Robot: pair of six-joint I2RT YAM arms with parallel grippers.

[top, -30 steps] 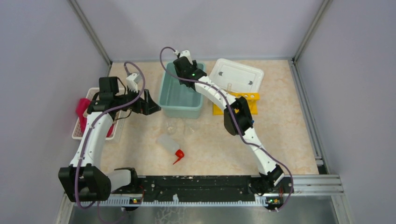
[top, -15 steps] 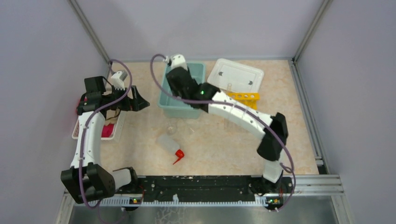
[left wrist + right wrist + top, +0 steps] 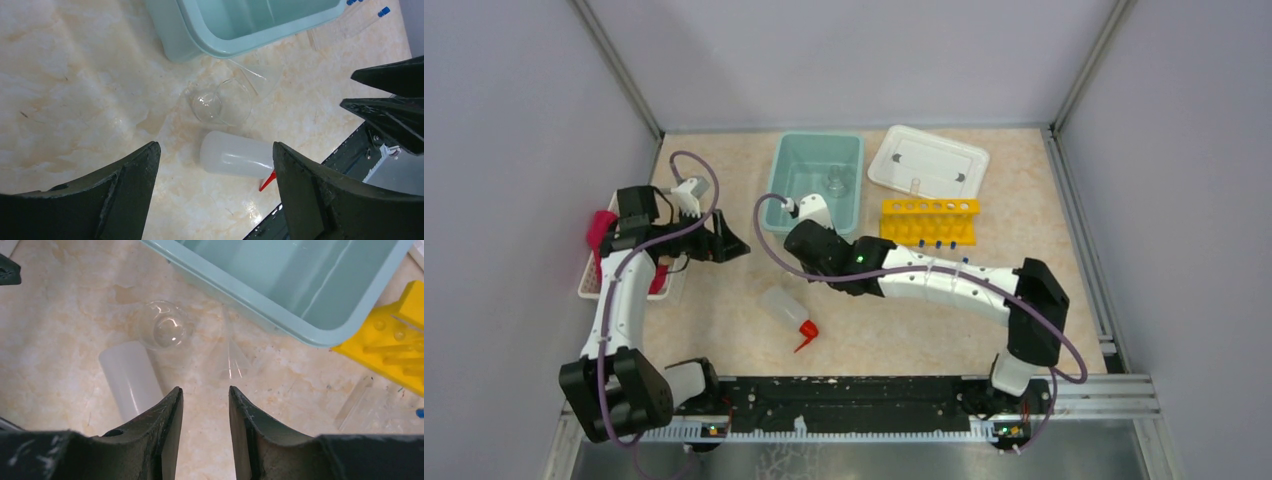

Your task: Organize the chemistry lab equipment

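A translucent white squeeze bottle (image 3: 784, 305) with a red spout (image 3: 806, 331) lies on its side on the table. A clear beaker (image 3: 222, 102) lies beside it, and a clear conical glass piece (image 3: 233, 354) lies in front of the teal bin (image 3: 781, 190). A glass flask (image 3: 836, 182) stands inside the bin. Blue-capped tubes lie in front of the yellow rack (image 3: 929, 212). My right gripper (image 3: 205, 388) hovers just short of the conical glass, jaws narrowly open and empty. My left gripper (image 3: 215, 146) hangs wide open to the left of the bottle (image 3: 235, 157).
A white lid (image 3: 929, 160) lies behind the rack. A white slatted basket (image 3: 589, 283) with a pink cloth (image 3: 602, 232) sits at the left wall. A loose clear tube (image 3: 354, 401) lies near the rack (image 3: 395, 345). The right arm (image 3: 944, 280) stretches across mid-table.
My right arm has swung back from over the teal bin to in front of it, and its jaws have narrowed. The flask in the bin is now uncovered. My left gripper shifted slightly.
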